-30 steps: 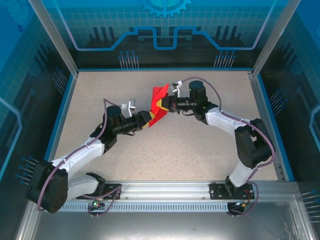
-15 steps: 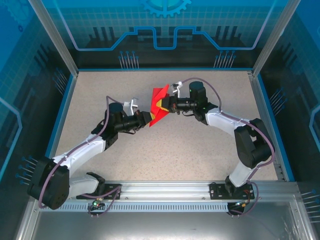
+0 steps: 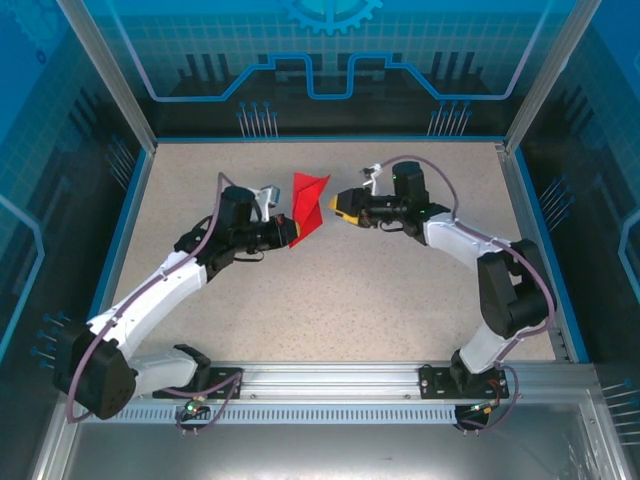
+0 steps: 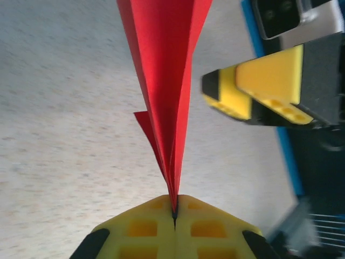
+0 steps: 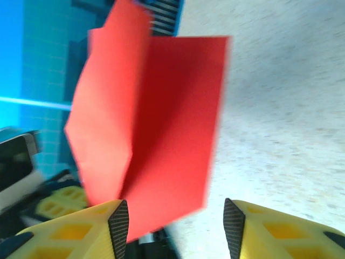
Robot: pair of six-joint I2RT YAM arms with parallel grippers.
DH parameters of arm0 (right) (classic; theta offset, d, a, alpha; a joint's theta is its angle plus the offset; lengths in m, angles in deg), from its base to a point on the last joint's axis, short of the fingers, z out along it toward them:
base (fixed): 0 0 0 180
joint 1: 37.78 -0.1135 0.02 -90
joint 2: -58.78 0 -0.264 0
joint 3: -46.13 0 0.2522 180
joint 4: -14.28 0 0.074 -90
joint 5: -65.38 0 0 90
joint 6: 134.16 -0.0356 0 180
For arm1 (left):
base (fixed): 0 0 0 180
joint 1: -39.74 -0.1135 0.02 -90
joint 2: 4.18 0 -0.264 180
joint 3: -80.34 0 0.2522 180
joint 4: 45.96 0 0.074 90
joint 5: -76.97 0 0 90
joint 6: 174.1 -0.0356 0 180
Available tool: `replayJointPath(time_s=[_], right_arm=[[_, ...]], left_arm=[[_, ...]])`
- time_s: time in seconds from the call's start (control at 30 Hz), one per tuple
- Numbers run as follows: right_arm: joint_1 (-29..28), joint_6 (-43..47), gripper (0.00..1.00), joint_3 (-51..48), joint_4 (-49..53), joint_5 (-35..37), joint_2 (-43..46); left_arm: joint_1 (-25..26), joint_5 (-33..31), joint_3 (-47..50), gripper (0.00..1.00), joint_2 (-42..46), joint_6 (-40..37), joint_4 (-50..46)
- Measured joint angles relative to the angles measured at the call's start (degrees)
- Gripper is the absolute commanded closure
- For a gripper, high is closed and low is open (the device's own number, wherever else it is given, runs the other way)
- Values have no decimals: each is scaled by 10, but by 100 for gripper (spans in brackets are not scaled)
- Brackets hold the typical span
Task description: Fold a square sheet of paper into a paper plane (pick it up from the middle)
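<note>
At the left gripper [image 3: 287, 231]: clamped right down. The yellow fingers [image 4: 145, 229] are pressed together with no gap, pinching one corner of a thin bright red sheet of paper [image 3: 307, 198].
Where the paper sits: it sticks straight out ahead of the left fingertips, between the two grippers in the top view.
Paper shape: not a flat square any more. On the left wrist cam the red sheet of paper [image 4: 164, 81] is edge-on, its folded layers fanning out from the pinch into a narrow V. A small flap pokes out to one side low down.
Right gripper [image 3: 338, 205]: wide open with nothing in it. Its tips point at the left gripper and sit just beside the paper's far side, with a small gap showing from above.
Right wrist cam: the right gripper [image 5: 175, 221] has its yellow fingers [image 5: 70, 229] spread well apart at the bottom. The paper [image 5: 156, 118] is ahead of them, broad side on and a bit blurry, looking like two overlapping red panels.
Left wrist cam, off to the side: the right gripper [image 4: 226, 83] is to the right of the paper and not touching it.
Underneath both grippers: a speckled beige tabletop [image 3: 350, 290]. I honestly can't tell how far the paper is off it.
</note>
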Motion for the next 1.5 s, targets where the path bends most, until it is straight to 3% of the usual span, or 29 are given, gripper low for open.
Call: replayJointPath(time_s=[0.13,0.33,0.43,0.63,0.83,1.07,1.27,1.5], right_arm=[[32,73,40,0,87,38,42],[55,132,38,-2,156,69,77],[75,144,38,-13,170,69,86],[113,148,38,-33,182,68,96],[124,148,38,-37,185,62,96],[124,150,38,-38,181,50,96],[120,137,43,-41,160,33,66],[81,120,47,-45,136,27,19]], left_arm=[[76,-183,-79,97,-45,-87,-121],[178,-443,-148,96,-172,-151,-243],[232,-549,-167,96,-238,-169,-276],[307,-684,-202,96,-355,-189,-309],[364,-735,-224,94,-459,-207,-316],[413,-732,-221,82,-507,-232,-301],[416,-666,-200,70,-499,-241,-265],[416,-545,-180,41,-433,-258,-228]])
